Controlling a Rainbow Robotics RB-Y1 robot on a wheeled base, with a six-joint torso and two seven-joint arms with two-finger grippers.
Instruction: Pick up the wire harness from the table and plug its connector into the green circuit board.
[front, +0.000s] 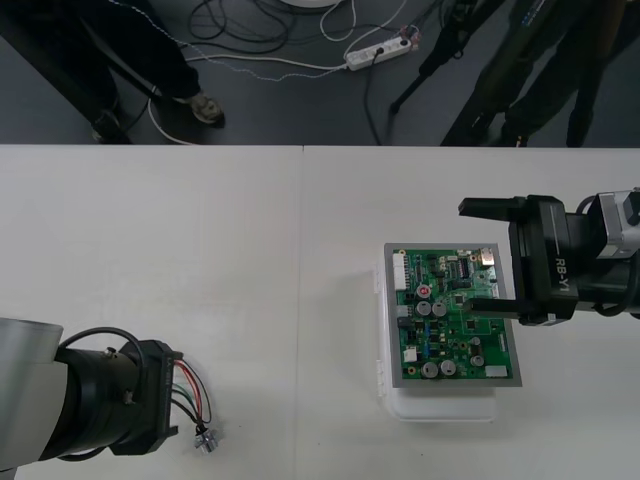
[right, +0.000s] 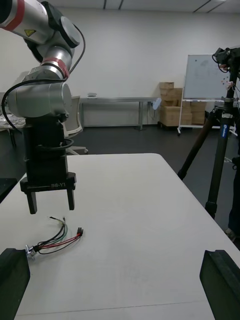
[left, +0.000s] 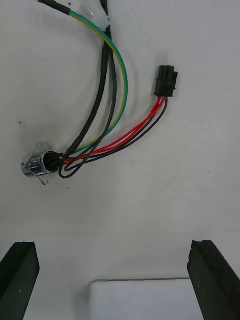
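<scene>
Left claw, wide open at lower left, hangs over the red-black-green wire harness; best pinch its small black plug. Right claw is open at the green circuit board.

Bare table lies free all round the harness and across to the circuit board; left gripper hangs spread above the wires, right gripper overhangs the board's right side.
</scene>
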